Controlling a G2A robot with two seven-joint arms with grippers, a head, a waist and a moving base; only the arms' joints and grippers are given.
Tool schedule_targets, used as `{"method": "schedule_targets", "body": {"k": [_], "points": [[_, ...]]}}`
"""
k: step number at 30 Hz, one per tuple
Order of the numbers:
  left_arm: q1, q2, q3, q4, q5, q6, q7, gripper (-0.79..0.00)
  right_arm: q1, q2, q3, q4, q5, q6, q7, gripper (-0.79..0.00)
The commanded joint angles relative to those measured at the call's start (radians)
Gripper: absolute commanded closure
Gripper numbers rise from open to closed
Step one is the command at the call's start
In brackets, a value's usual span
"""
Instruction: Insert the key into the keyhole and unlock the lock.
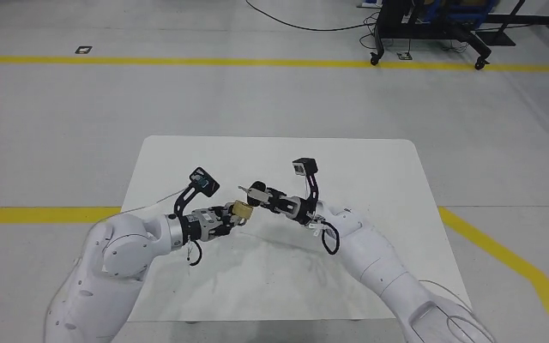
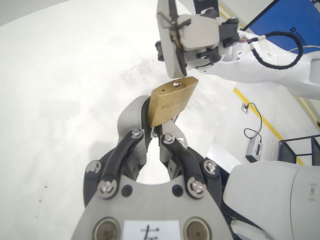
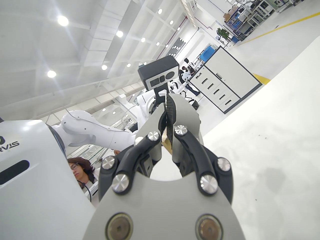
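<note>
holding lock and key close together above the counter [image 1: 360, 171]
my left end effector [image 2: 154, 122] is clamped on the brass lock [image 2: 172, 101], whose keyhole [image 2: 176, 84] is turned up toward my right end effector [image 2: 175, 36]. that one is pinched tight on the key [image 2: 163, 21], a thin bit of metal showing at its pads. the key is not yet in the keyhole, and one right fingertip sits just beside the lock's edge.
</note>
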State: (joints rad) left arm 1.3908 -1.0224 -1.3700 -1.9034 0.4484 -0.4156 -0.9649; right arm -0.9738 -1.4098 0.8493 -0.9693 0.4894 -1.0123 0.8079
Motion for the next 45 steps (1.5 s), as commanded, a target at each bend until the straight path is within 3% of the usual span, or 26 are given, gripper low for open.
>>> {"method": "schedule_targets", "body": {"k": [1, 11, 18, 26, 28, 32, 37, 45], "points": [[0.003, 0.001, -0.007, 0.002, -0.002, 0.010, 0.023, 0.000, 0.002, 0.011, 0.000, -0.003, 0.005, 0.000, 0.000, 0.000], [0.032, 0.008, -0.033, 0.000, -0.059, -0.018, 0.074, 0.000, -0.018, 0.050, 0.056, -0.039, 0.005, 0.000, 0.000, 0.000], [0.001, 0.001, -0.028, 0.120, -0.346, 0.048, 0.123, 0.000, -0.017, 0.051, 0.022, -0.048, 0.020, 0.000, 0.000, 0.000], [0.002, 0.000, -0.027, 0.120, -0.347, 0.050, 0.128, 0.000, -0.018, 0.050, 0.027, -0.047, 0.043, 0.000, 0.000, 0.000], [0.008, -0.003, -0.013, 0.144, -0.410, 0.110, 0.139, 0.000, -0.018, 0.050, 0.027, -0.047, 0.043, 0.000, 0.000, 0.000], [-0.084, -0.009, 0.031, 0.239, -0.574, 0.384, -0.005, 0.000, -0.056, 0.061, 0.049, -0.097, 0.071, 0.106, -0.020, 0.000], [-0.178, -0.031, 0.089, 0.352, -0.757, 0.449, 0.000, 0.000, -0.146, 0.096, 0.138, -0.190, 0.065, 0.250, -0.047, 0.000], [-0.178, -0.031, 0.089, 0.352, -0.757, 0.449, 0.000, 0.000, -0.146, 0.096, 0.138, -0.190, 0.065, 0.250, -0.047, 0.000]]}}
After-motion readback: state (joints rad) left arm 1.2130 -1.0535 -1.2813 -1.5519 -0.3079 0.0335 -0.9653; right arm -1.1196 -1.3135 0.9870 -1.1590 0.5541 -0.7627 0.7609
